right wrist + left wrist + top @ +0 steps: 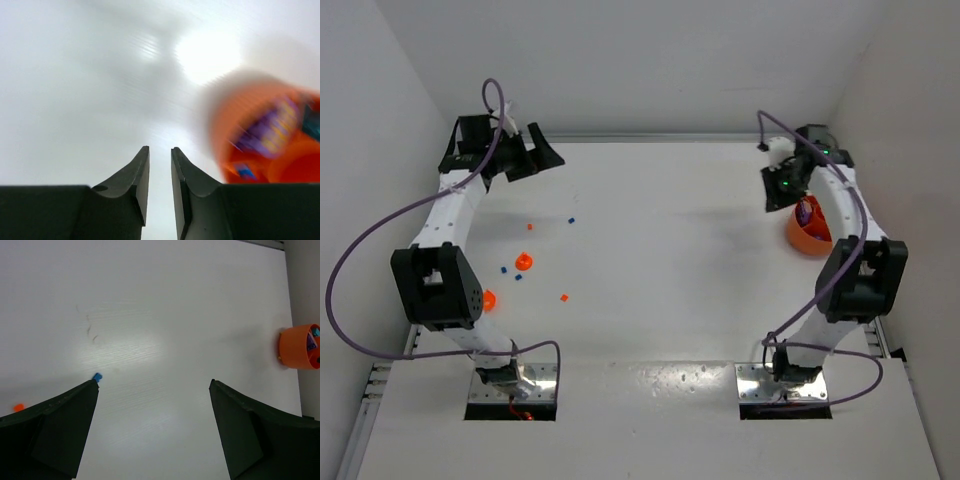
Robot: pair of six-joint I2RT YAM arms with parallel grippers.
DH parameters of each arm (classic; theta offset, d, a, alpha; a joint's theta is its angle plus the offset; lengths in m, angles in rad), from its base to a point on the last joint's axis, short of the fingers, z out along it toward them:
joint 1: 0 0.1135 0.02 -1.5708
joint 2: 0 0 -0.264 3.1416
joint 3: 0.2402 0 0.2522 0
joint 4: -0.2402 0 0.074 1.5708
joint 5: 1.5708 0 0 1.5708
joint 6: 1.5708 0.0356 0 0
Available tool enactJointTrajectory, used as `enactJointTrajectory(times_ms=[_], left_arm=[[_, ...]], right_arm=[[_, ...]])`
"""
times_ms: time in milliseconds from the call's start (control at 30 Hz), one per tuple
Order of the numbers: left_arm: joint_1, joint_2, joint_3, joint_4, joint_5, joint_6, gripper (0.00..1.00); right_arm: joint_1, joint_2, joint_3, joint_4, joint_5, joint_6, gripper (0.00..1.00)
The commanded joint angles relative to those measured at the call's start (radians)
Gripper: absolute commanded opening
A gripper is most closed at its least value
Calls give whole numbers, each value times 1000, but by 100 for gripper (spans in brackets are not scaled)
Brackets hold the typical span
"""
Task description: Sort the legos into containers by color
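The loose bricks all lie on the left half of the table [670, 330], so the next pick falls to the left arm. Its left gripper [525, 150] hangs at the far left with jaws spread wide and nothing between them. From it, the pieces lie nearer the arm bases and a little to the right: a blue brick [571, 219], a red-orange brick [529, 227], two more blue bricks [503, 268] beside a small orange cup [523, 262], and another red-orange brick [564, 297] nearest of all. In the left wrist view a blue brick sits just past the tip of one finger, outside the gap rather than between the jaws, so the gripper would probably have to shift sideways and come down to straddle it. The bricks are too small to tell which way their long sides run. The right gripper [782, 185] is at the far right, just beside the orange bowl [800, 240], which holds a purple cup [809, 212]. Its jaws are drawn almost together with only a thin slit, gripping nothing, and it is well apart from every loose brick.
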Motion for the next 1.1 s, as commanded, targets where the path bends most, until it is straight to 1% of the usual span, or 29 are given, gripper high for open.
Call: enactJointTrajectory(times_ms=[0,33,67,133,167,200,233,267,300,333,367,433,467,567,600,667,733,800,900,967,1033,1067], left_arm=[[91,-87,-47,-5,19,44,99],[91,-96,-47,-16,19,56,99],[121,-107,-62,-25,19,70,99],[155,-136,-85,-54,46,97,99],[193,-136,-85,-63,87,129,99],[212,-146,-94,-76,114,145,99],[230,-146,-94,-105,162,165,99],[250,-146,-94,-114,224,209,99],[282,-133,-103,-123,323,219,99],[293,-133,-104,-149,350,219,99],[294,-117,-104,-162,359,219,99],[303,-107,-116,-186,350,231,99],[303,-107,-116,-186,350,231,99],[303,-107,-136,-186,338,240,99],[303,-107,-136,-186,338,240,99],[303,-107,-136,-186,338,240,99],[303,-107,-145,-186,338,240,99],[303,-107,-145,-186,338,240,99],[303,-98,-166,-186,323,229,99],[303,-98,-180,-186,297,229,99],[266,-112,-212,-171,183,217,99],[246,-124,-225,-157,139,217,99]], right_arm=[[250,12,34,45,-175,96,24],[251,33,46,62,-175,96,24],[347,93,95,81,-175,106,26],[429,159,159,152,-175,115,29],[493,188,211,188,-175,101,31],[522,217,231,226,-175,75,32],[547,283,253,290,-207,39,32],[565,320,300,320,-230,6,33],[591,361,335,340,-253,-35,33],[602,460,435,354,-326,-35,34],[611,513,496,354,-363,-45,34],[624,598,585,392,-460,-45,34],[636,640,601,503,-521,-31,34],[685,687,592,648,-556,-45,33],[708,737,612,671,-565,-58,32],[719,788,678,683,-606,-101,30],[740,817,669,758,-634,-112,29],[752,843,678,831,-619,-112,29],[762,912,766,797,-618,-112,30],[771,925,776,797,-606,-103,30],[771,906,730,840,-595,-60,30],[771,888,672,864,-570,-34,30]])
